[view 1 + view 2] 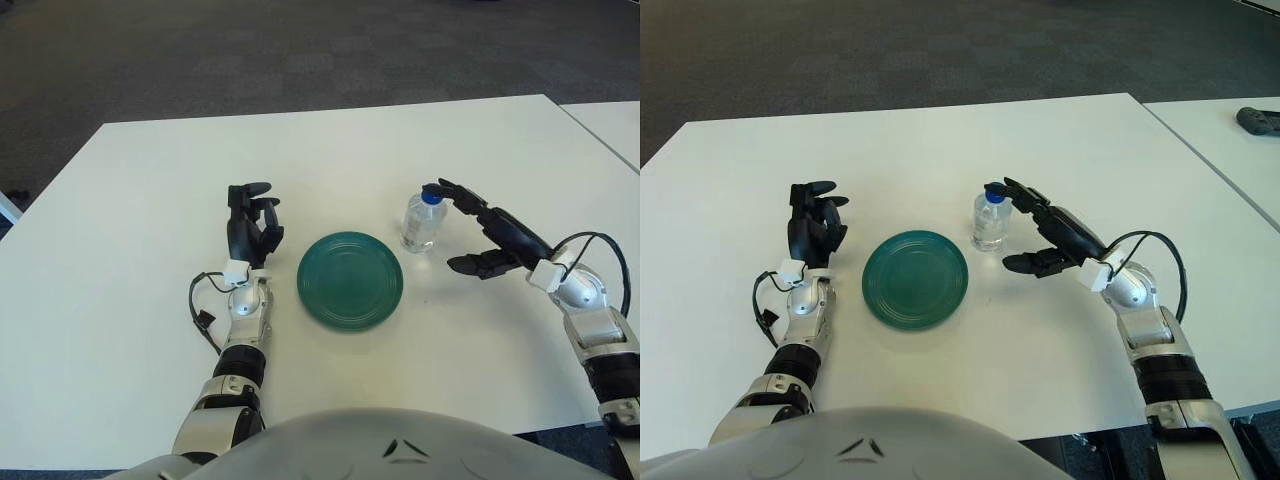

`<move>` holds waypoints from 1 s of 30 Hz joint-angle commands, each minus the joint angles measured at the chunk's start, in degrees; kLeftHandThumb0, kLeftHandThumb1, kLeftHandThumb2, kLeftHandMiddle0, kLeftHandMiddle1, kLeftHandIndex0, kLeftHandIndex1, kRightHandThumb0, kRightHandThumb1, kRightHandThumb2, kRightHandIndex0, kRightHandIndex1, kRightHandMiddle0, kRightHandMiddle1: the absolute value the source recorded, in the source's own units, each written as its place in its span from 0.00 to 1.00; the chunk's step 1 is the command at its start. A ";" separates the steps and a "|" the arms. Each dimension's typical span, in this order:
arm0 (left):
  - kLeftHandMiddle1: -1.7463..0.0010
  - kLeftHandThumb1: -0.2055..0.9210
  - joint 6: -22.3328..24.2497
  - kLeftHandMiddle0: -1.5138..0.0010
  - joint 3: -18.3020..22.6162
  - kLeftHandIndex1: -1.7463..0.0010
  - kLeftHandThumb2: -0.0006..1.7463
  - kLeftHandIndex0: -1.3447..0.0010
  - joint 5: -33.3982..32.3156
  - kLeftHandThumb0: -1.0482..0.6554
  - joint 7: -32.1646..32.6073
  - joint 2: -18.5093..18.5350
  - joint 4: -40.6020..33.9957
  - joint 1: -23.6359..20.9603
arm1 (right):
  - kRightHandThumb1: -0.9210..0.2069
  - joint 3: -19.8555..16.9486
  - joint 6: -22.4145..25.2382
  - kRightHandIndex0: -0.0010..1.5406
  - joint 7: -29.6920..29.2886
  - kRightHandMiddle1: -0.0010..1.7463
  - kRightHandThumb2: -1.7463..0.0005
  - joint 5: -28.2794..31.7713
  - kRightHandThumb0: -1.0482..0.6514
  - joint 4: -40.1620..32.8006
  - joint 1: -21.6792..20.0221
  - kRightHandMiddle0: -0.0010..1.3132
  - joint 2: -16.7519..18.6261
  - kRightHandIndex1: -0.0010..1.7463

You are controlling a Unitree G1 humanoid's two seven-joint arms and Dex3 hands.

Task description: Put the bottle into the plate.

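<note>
I see the small clear plastic bottle with a blue cap (422,220) standing upright on the white bench (130,250), just beside the right rim of the round dark-green plate (350,280) and not on it. My right robot hand (487,232) sits just right of the bottle with its fingers spread wide and holding nothing, the upper fingertip at the blue cap and the lower finger clear of the bottle. My left robot hand (250,228) shows left of the plate, fingers curled, gripping nothing.
</note>
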 commanded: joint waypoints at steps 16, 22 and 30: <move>0.08 1.00 -0.07 0.89 0.05 0.10 0.40 0.90 -1.35 0.09 -0.83 -0.91 1.86 3.51 | 0.00 0.13 -3.97 0.16 -3.35 0.37 0.70 -3.00 0.00 8.24 -5.74 0.00 3.08 0.01; 0.09 1.00 0.06 0.88 0.09 0.11 0.39 0.89 -1.63 0.09 -0.89 -0.98 1.66 3.64 | 0.00 -0.09 -6.78 0.19 -5.18 0.42 0.67 -4.10 0.00 10.07 -6.57 0.00 3.82 0.01; 0.09 1.00 0.27 0.88 0.18 0.11 0.40 0.89 -1.89 0.08 -1.07 -0.87 1.48 3.64 | 0.00 0.36 -7.80 0.20 -6.16 0.44 0.64 -4.48 0.00 11.49 -7.61 0.00 4.67 0.01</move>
